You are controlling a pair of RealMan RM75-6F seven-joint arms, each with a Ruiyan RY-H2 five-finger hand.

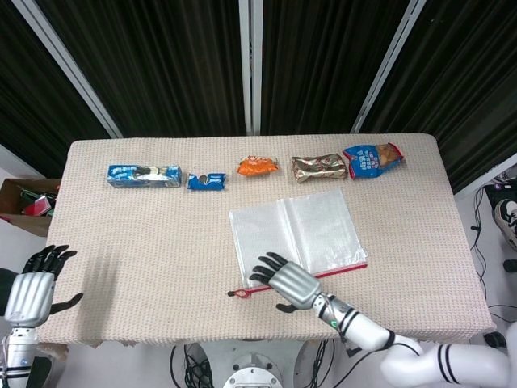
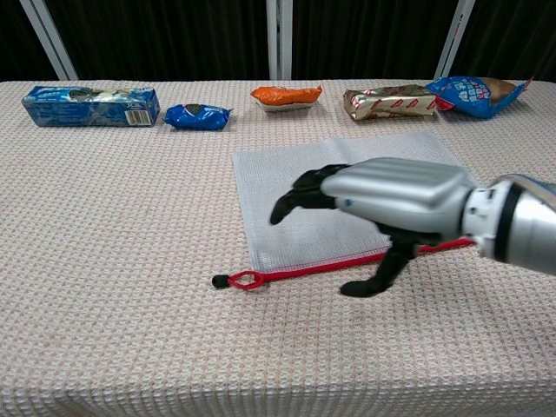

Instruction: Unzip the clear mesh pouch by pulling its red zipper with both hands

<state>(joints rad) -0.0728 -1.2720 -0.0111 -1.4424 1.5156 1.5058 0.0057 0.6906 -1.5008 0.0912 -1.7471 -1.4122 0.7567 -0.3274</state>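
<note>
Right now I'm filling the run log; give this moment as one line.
right hand: open, over mesh pouch, near red zipper | left hand: open, off table edge | zipper: closed

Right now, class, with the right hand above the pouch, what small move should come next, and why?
Probably the right hand should move left and lower toward the red zipper pull, since it hovers open over the clear mesh pouch, holding nothing, and the pull lies free at the zipper's left end. The left hand waits off the table's edge.
</note>
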